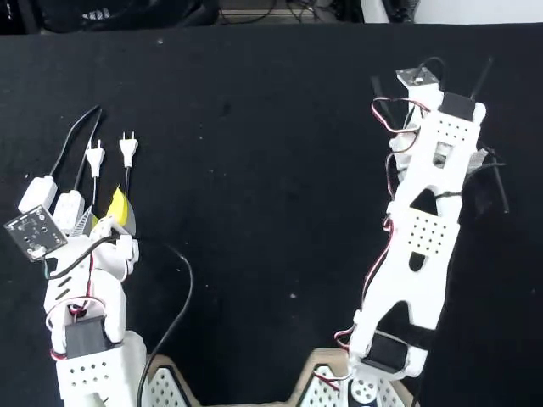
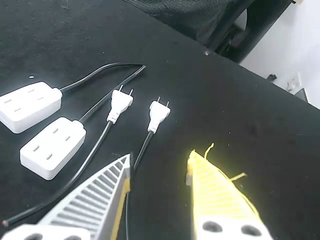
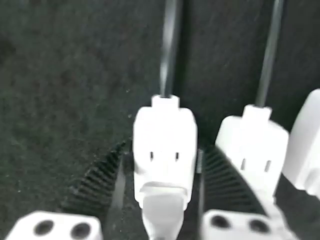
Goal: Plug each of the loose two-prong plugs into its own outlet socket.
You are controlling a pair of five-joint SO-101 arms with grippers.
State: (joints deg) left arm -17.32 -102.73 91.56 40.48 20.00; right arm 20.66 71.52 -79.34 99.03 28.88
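Two arms stand at the black bench [image 1: 271,170]. The left claw [image 2: 159,156] hangs part open and holds nothing, its grey finger [image 2: 100,195] and yellow finger [image 2: 215,195] spread just short of two loose plugs. The first plug [image 2: 120,104] and the second plug [image 2: 159,114] lie flat side by side, close but apart, with their prongs pointing away from the arm. Each trails a black cord, and the second plug's cord runs below the gap, near the grey finger. Beside the plugs lie two white sockets, the outer socket [image 2: 27,105] and the inner socket [image 2: 52,147], parallel and not touching, their slots bare. The right arm [image 1: 424,229] lies stretched up the other side of the bench, well apart from these four things. The right claw [image 3: 162,155] sits about a white slotted body [image 3: 165,135] with a dark cord; I cannot tell whether it grips. A narrower white piece [image 3: 160,215] meets that body's near end. Just beside it lies a second slotted body [image 3: 255,145] with its own cord, and beyond that is part of a third white piece [image 3: 307,145].
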